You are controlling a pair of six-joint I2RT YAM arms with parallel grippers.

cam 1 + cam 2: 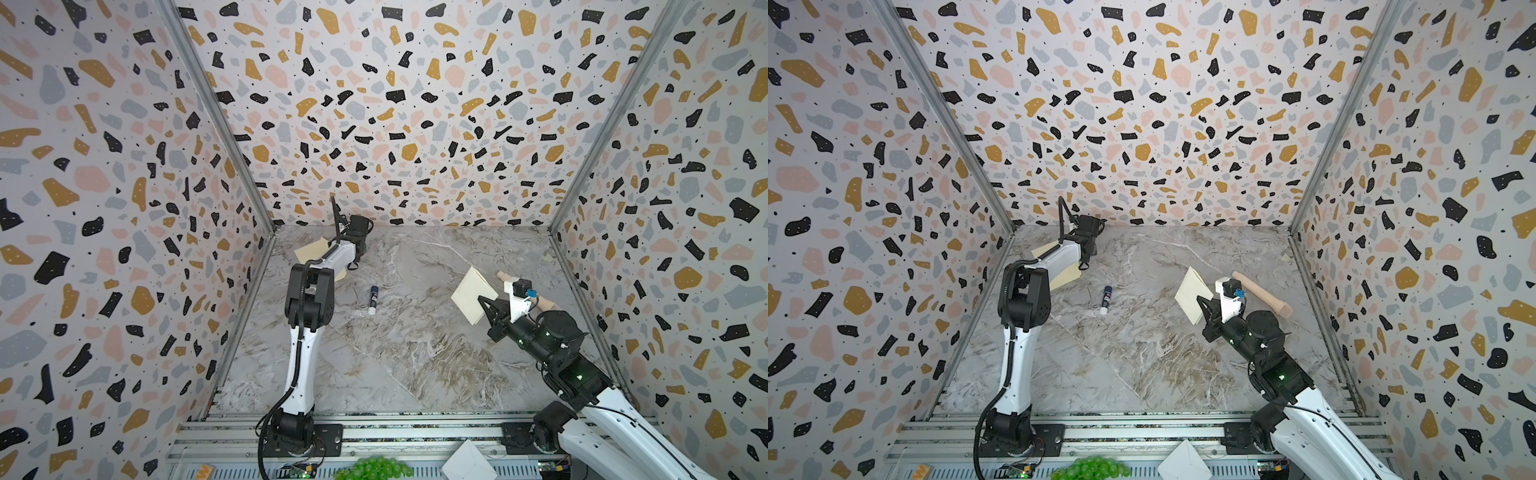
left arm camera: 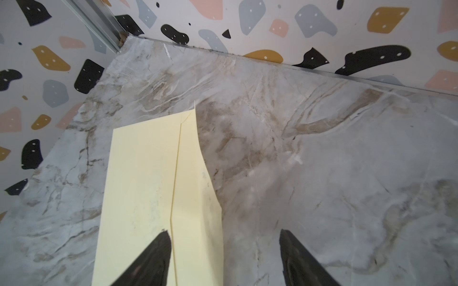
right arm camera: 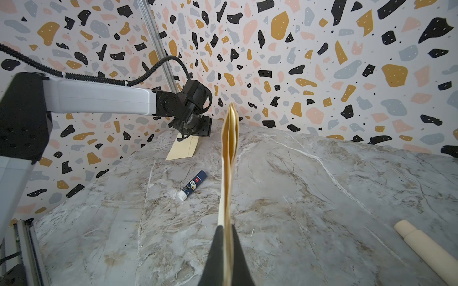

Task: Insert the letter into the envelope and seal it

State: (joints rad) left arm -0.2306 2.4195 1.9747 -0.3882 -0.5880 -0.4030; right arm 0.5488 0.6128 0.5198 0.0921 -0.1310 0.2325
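Pinching folded tan paper letter [image 3: 229,148] aloft: right gripper [image 3: 224,226]. Over edge of pale cream-yellow paper envelope [image 2: 143,185]: left gripper [image 2: 224,234], jaws spread. Insertion and sealing not done; blue-white glue stick [image 3: 191,185] untouched.

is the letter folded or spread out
Folded: the letter, pinched in the right gripper, shows several layers edge-on in the right wrist view.

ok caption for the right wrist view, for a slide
Right gripper pinching the folded letter edge-on over the marble table, glue stick and envelope beyond
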